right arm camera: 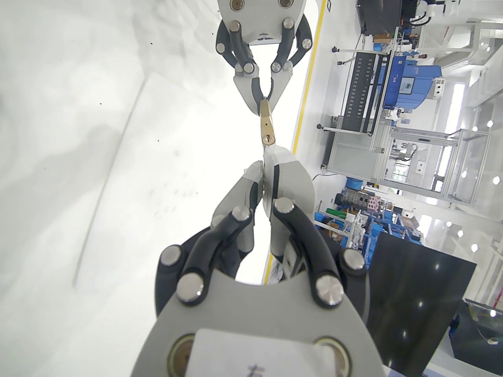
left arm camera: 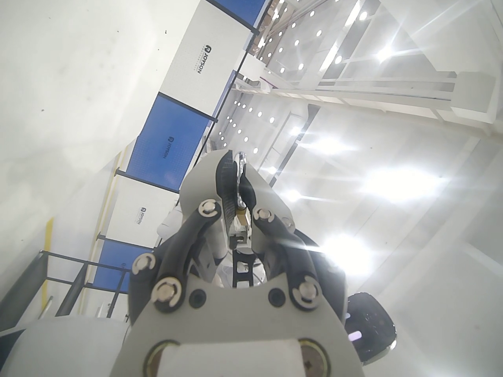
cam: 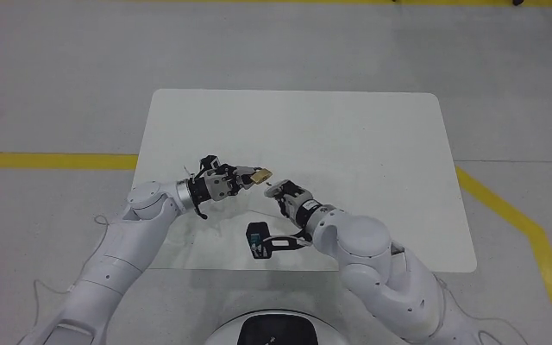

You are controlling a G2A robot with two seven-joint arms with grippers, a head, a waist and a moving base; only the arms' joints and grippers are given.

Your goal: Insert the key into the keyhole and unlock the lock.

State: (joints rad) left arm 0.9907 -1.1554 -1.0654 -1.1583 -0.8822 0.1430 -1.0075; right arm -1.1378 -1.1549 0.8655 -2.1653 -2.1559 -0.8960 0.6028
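Top: left pincer (cam: 250,176) is clamped on the brass lock (cam: 262,177) over the table (cam: 362,129), with the right pincer (cam: 280,191) just beside it. Left wrist: you see the silver shackle and a brass sliver of the lock between the fingers. Right wrist: right pincer grips the key (right arm camera: 268,186), blade hidden. The keyhole end meets its tips; you can't tell if it's inserted.

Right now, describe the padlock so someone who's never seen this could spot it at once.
Over the near middle of the white rectangular table, the robot's two hands meet tip to tip. Between them is the small brass padlock, gripped at its shackle end by the left hand. It is the only gold-coloured thing there; the right hand opposite pinches a flat silver key.
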